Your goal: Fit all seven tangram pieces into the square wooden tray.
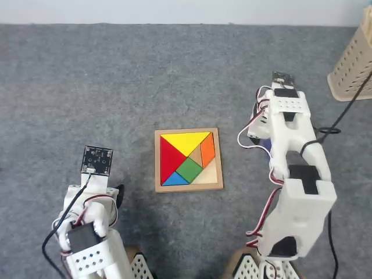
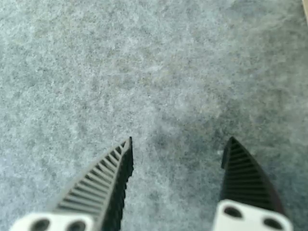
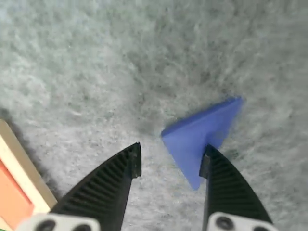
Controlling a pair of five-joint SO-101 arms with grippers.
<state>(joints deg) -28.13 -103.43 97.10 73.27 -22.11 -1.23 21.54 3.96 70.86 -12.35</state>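
tray [image 1: 189, 187] centred on carpet [image 1: 116, 75] | six pieces [image 1: 189, 168] seated (one corner bare, pale) | right arm [image 1: 296, 174] beside tray | left arm [image 1: 93, 232] at near-left edge

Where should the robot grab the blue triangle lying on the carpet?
Probably from straight above, since the blue triangle lies flat on the carpet. Pinch its two slanted edges near the middle, not the thin point. The right gripper hangs open over it.

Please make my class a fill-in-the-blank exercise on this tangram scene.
The large triangle along the tray's edge farthest from the arms is ____.
The square piece in the tray is ____.
The blue triangle lies on the ____, outside the tray.
The right pincer is ____.
Missing words: yellow; green; carpet; open.
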